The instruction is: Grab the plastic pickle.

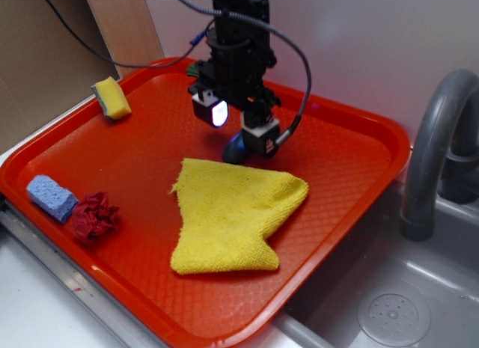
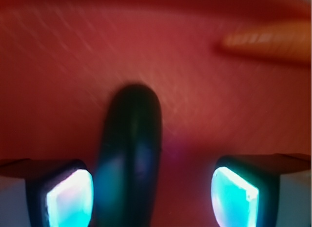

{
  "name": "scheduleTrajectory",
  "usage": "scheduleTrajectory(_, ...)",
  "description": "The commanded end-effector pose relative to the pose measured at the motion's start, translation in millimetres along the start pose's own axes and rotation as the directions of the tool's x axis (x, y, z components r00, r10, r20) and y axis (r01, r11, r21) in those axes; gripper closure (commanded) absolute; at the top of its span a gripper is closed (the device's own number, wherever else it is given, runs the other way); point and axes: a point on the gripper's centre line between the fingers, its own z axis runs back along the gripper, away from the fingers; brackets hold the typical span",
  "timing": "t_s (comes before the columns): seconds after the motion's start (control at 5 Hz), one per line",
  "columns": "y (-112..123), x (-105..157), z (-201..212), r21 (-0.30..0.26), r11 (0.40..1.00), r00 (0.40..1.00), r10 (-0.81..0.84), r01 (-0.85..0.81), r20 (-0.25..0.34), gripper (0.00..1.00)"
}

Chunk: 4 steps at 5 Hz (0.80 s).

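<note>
On the red plastic tray, smooth dark grey-green capsule-shaped plastic pickle, rounded end, glossy, lying between the spread, unclosed fingers of the black gripper.

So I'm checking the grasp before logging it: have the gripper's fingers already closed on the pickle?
No: in the wrist view the fingers stand wide apart, and the pickle lies between them nearer the left one.

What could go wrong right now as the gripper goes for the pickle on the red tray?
The gripper is open, and in the wrist view the plastic pickle sits nearer one finger than the other, so closing may push it sideways. Its smooth rounded shape could squirt out of the pads. In the exterior view the yellow cloth lies beside it, so a finger might snag that edge.
</note>
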Motion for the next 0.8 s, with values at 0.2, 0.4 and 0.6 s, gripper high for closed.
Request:
scheduleTrajectory(0.2, 2.0, 5.0, -3.0, 0.019, 0.999, 0.999, -0.038, 0.038, 0.020, 1.00)
scheduleTrajectory(0.4, 7.7, 4.8, 3.6, 0.007, 0.999, 0.998, -0.053, 0.053, 0.038, 1.00)
scheduleTrajectory(0.6, 14.6, -4.0, 49.8, -0.015, 0.997, 0.988, -0.080, 0.082, 0.130, 1.00)
